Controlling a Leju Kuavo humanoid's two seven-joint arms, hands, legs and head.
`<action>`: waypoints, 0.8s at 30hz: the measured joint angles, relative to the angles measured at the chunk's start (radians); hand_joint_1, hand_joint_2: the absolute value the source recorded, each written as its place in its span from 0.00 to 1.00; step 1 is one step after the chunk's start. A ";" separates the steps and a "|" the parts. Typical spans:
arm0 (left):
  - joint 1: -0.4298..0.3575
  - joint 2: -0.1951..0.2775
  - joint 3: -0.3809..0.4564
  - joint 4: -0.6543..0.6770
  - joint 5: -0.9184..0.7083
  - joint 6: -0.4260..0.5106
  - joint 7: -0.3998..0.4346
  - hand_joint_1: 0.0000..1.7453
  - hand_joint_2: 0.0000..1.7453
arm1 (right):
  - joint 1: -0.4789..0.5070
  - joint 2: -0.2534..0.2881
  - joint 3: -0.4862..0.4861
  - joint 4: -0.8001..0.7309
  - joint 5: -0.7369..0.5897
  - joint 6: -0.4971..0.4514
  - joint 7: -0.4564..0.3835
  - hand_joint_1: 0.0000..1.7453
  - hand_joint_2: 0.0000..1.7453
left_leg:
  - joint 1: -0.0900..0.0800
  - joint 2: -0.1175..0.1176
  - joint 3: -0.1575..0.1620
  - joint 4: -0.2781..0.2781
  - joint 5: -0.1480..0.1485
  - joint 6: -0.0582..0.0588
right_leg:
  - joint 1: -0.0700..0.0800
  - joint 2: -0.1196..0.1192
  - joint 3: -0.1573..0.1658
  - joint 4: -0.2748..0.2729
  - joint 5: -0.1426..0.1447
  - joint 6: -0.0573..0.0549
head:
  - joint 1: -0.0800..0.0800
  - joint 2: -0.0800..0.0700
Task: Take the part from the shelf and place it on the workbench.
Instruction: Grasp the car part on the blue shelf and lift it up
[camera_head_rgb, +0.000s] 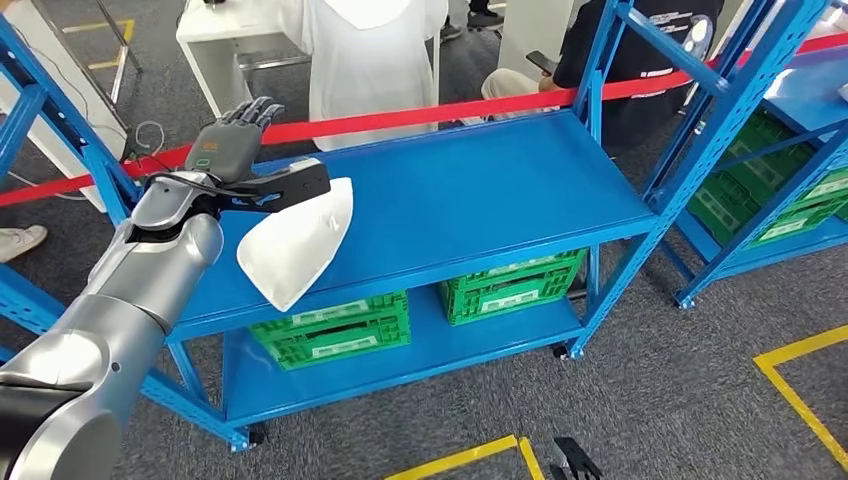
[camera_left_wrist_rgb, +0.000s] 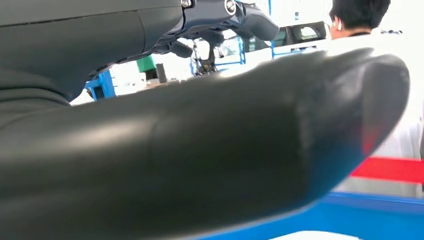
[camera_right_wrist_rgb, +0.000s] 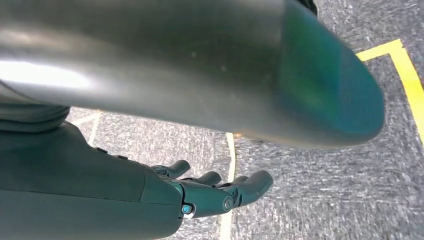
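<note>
Step in hand: we judge this the reach for the part; it is not yet picked up.
Part: the white part (camera_head_rgb: 297, 243) lies on the top level of the blue shelf (camera_head_rgb: 480, 190), at its front left, one corner hanging over the front edge.
Left hand: our left hand (camera_head_rgb: 245, 160) is raised behind the part and to its left, fingers spread upward, the wrist camera's mount stretched out flat over the part; we cannot tell whether the mount touches it.
Right hand: our right hand (camera_right_wrist_rgb: 220, 192) hangs over the grey floor, fingers loosely apart, holding nothing.
Next move: we judge the fingers must come down and close around the part before lifting.
Workbench: we cannot place it from here.
</note>
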 joint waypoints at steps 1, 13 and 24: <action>-0.001 0.000 0.000 0.000 0.000 0.000 0.000 0.00 0.00 | -0.001 0.000 0.000 0.000 0.000 0.000 0.000 0.00 0.00 | -0.003 -0.001 0.003 -0.005 -0.006 0.007 | 0.000 0.000 0.001 -0.002 -0.001 0.007 | 0.000 0.000; 0.009 0.002 -0.007 0.000 0.003 0.001 -0.004 0.00 0.00 | 0.002 -0.001 0.000 0.000 0.003 -0.003 -0.001 0.00 0.00 | -0.009 -0.006 0.053 -0.007 -0.052 0.040 | 0.009 -0.006 -0.109 0.078 0.056 0.011 | 0.009 0.000; 0.015 0.004 -0.008 -0.002 0.007 -0.001 -0.013 0.00 0.00 | 0.000 0.002 0.000 0.000 0.011 -0.006 0.002 0.00 0.00 | 0.003 -0.002 -0.095 0.272 -0.164 -0.017 | 0.004 -0.004 -0.035 -0.007 0.039 -0.033 | -0.002 0.000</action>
